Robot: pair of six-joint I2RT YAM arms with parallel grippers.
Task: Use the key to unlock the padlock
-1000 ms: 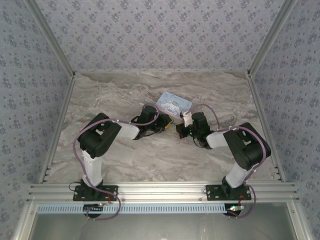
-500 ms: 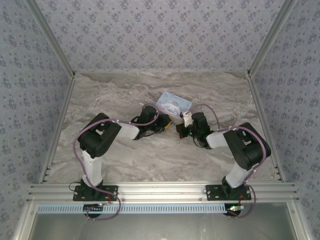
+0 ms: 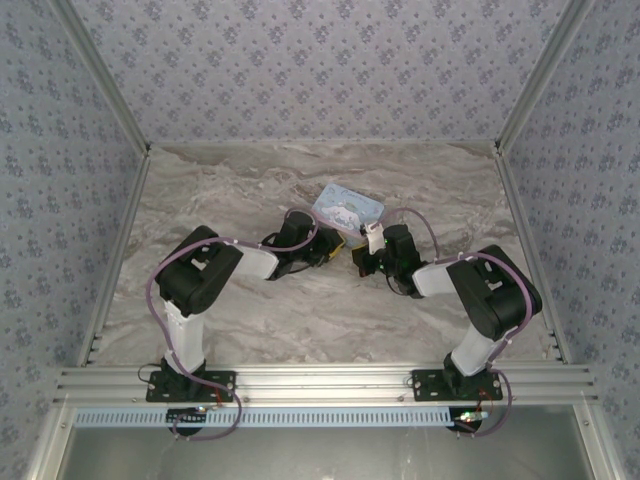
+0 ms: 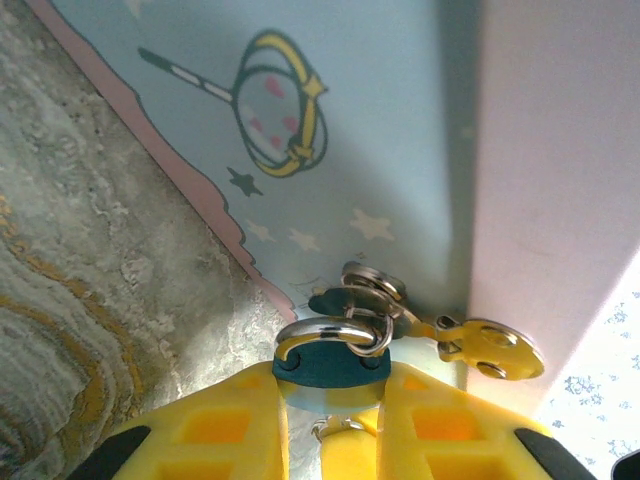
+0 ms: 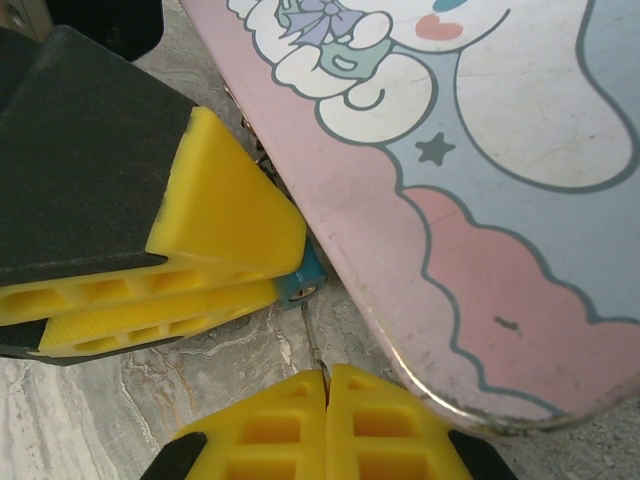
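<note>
- The left gripper (image 4: 330, 388) pinches the padlock (image 4: 330, 364) between its two yellow fingers (image 4: 225, 432). The blue-teal body sits right in the gap.
- The padlock's silver loop (image 4: 318, 333) sticks up at 12 o'clock from the body. It is close to the tin's edge; I cannot tell if they touch.
- Small rings hang on the loop, and the tin's gold latch is at 3 o'clock from the padlock.
- The right gripper (image 5: 326, 400) has its fingers pressed together. A thin silver key (image 5: 313, 340) pokes out from between them.
- That silver key points to 12 o'clock and its tip reaches the bottom end of the padlock. I cannot see how far in it goes.
- From the right wrist, the left gripper's fingers are at 9 o'clock from the padlock, and the tin (image 5: 470, 170) is at 2 o'clock.
- From above, the two grippers meet tip to tip in the middle of the marble table (image 3: 240, 190).
- The light-blue tin with the cartoon picture lies flat on the table, at 12 o'clock from the grippers, just beside them.
</note>
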